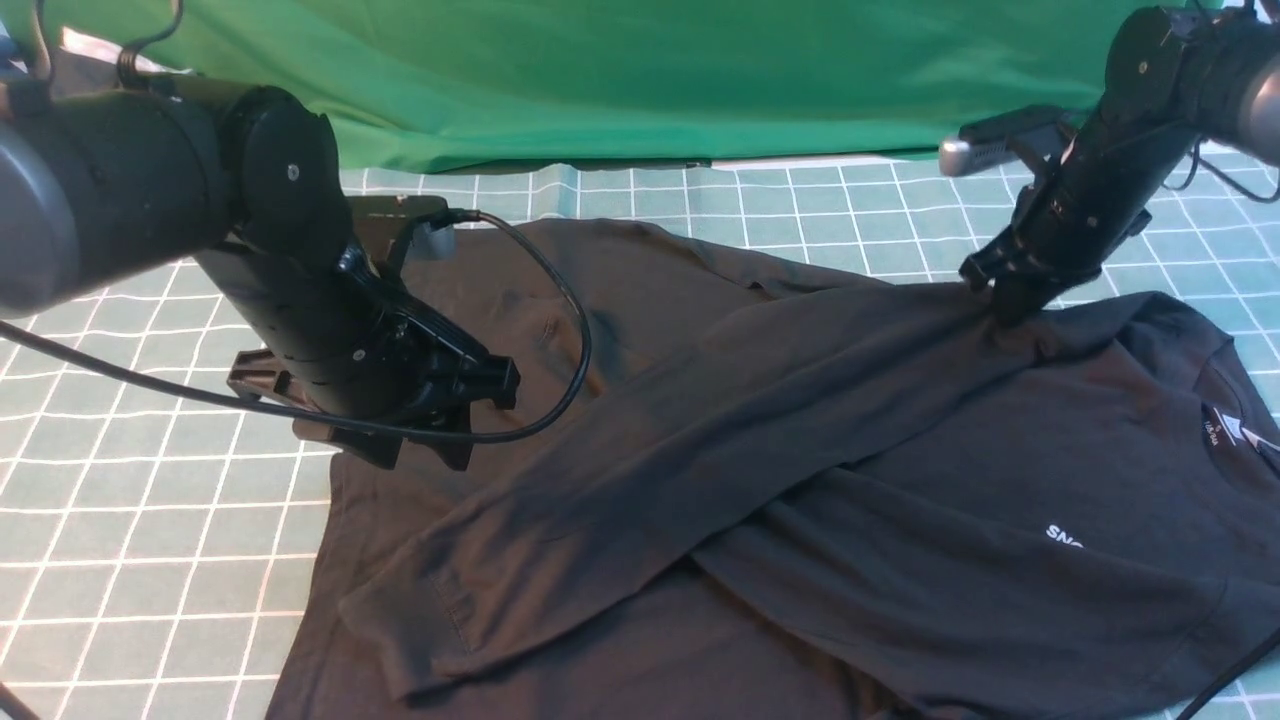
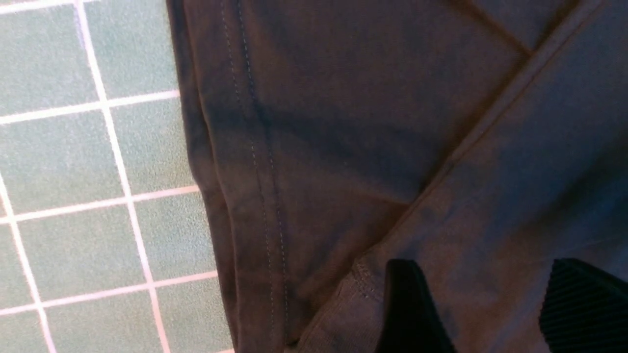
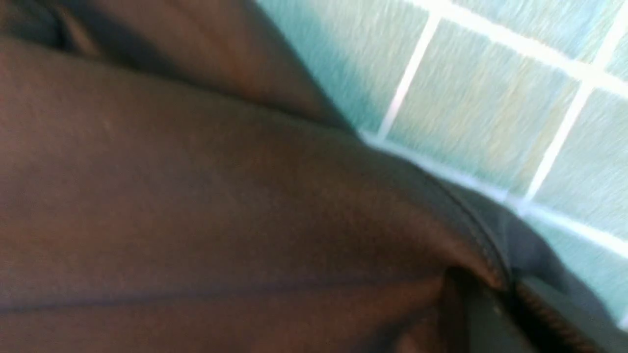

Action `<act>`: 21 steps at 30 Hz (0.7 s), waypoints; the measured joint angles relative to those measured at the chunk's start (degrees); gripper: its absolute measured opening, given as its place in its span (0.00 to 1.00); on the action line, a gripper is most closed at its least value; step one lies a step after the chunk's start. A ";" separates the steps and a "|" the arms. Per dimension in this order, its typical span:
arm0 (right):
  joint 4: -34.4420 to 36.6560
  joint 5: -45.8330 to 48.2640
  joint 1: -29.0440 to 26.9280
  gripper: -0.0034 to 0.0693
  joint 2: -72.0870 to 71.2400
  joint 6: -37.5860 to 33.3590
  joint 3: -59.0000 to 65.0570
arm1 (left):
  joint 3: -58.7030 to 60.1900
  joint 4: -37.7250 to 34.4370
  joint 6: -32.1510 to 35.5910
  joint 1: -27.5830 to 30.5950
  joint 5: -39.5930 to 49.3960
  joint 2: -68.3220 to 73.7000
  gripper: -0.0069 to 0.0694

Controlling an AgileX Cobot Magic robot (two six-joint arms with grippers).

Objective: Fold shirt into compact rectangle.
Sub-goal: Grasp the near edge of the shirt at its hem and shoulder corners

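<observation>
**Shirt lies crosswise, collar toward the robot's right**

We see the black shirt spread front-up on the green-gridded counter. Its long axis runs side to side: the collar with the white neck label points to the robot's right, and the hem to its left. Only the first letters of the white chest print show (the rest we cannot make out). One sleeve lies slantwise over the body, from the far right shoulder down to the near left. There its cuff rests on the shirt's lower part.

The right hand is clenched on a pinch of cloth at that far shoulder, and the cloth rises to it in a small peak. In its wrist view dark fabric fills most of the frame.

The left hand hangs low over the shirt near the hem, released. In its wrist view the two fingertips stand apart above the sleeve cloth. They do not touch the cloth.
</observation>
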 joint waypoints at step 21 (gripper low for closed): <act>-0.04 -4.21 -3.63 0.44 0.57 6.93 -6.05 | 0.00 0.11 0.42 0.00 0.71 0.00 0.53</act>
